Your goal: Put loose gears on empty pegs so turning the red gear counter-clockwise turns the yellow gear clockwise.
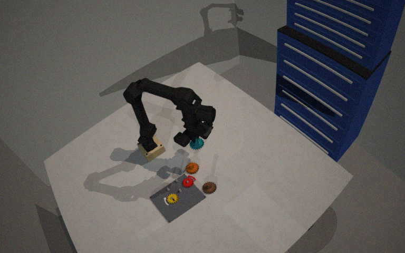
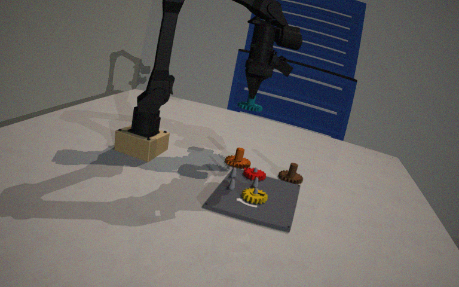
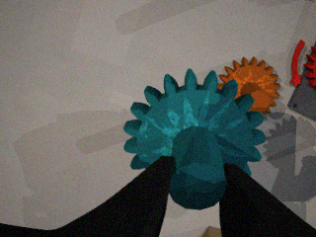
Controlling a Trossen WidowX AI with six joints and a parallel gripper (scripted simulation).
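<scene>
My gripper [image 3: 197, 170] [image 2: 251, 96] is shut on the handle of the teal gear [image 1: 196, 144] [image 2: 250, 106] [image 3: 193, 111] and holds it high above the table, level, behind the board. The orange gear [image 1: 192, 167] [image 2: 237, 161] [image 3: 251, 81] stands on the table by the board's back corner. The brown gear [image 1: 209, 187] [image 2: 290, 176] stands beside the board's right edge. The grey board [image 1: 185, 205] [image 2: 274, 213] bears the red gear [image 1: 189, 183] [image 2: 254, 174] and the yellow gear [image 1: 172, 198] [image 2: 250, 196]. Three empty pegs show, including one peg [image 2: 231, 183] at the left and one peg [image 2: 256, 182] between the two gears.
The arm's wooden base block [image 1: 154, 152] [image 2: 141, 146] stands left of the board. A red arrow [image 3: 296, 64] lies beside the red gear, and a white arrow [image 1: 165, 198] [image 2: 246, 204] beside the yellow gear. A blue drawer cabinet [image 1: 317, 90] stands beyond the table.
</scene>
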